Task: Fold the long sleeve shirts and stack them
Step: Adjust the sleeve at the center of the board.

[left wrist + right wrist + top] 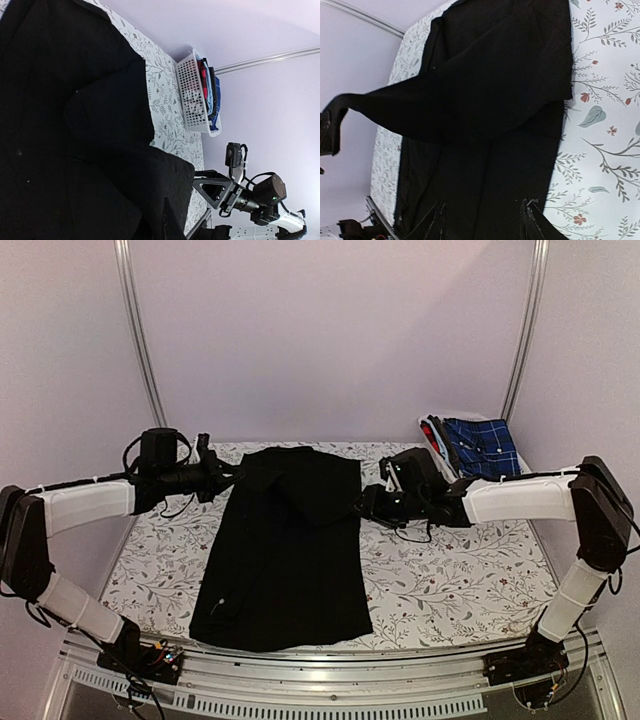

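A large plain black long sleeve shirt (285, 560) lies lengthwise in the middle of the table, its upper part folded over. My left gripper (222, 476) is at the shirt's far left corner, shut on a pulled-out fold of the black cloth. In the left wrist view the cloth (50, 100) covers most of the gripper (167, 220). My right gripper (362, 505) is at the shirt's right edge. In the right wrist view it (482, 217) is open, its jaws spread just over the black cloth (495, 65) and holding nothing.
A white slotted basket (447, 462) stands at the back right of the floral table cover (450, 580), with a blue plaid garment (482, 445) and red cloth in it. It also shows in the left wrist view (192, 95). Metal frame posts stand at the back corners.
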You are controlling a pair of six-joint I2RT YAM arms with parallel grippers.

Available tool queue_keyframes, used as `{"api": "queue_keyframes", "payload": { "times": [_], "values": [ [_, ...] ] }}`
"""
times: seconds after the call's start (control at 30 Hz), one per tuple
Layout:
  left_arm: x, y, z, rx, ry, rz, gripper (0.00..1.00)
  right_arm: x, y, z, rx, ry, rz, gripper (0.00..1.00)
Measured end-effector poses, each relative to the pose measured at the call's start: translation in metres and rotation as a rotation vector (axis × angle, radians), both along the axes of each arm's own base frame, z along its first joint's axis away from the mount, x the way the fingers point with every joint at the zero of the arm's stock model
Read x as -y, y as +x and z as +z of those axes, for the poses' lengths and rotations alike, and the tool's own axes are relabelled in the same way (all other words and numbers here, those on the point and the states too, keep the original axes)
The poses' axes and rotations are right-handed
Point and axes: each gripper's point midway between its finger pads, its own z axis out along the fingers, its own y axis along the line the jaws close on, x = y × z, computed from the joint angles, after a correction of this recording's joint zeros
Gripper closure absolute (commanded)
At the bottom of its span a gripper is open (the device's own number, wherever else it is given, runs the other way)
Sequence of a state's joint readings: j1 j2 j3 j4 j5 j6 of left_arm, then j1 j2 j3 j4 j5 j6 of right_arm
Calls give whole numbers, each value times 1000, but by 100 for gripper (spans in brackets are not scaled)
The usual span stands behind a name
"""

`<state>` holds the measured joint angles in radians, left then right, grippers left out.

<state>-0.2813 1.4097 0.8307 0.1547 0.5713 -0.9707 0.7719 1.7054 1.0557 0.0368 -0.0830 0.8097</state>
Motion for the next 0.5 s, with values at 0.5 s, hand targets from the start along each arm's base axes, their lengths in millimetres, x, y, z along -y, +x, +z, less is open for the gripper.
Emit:
{"api": "queue_keyframes", "payload": {
  "times": [0.5],
  "values": [
    [-34,45,0,25,216,122,100,-31,-15,-83,-97,-229,203,77]
  ]
}}
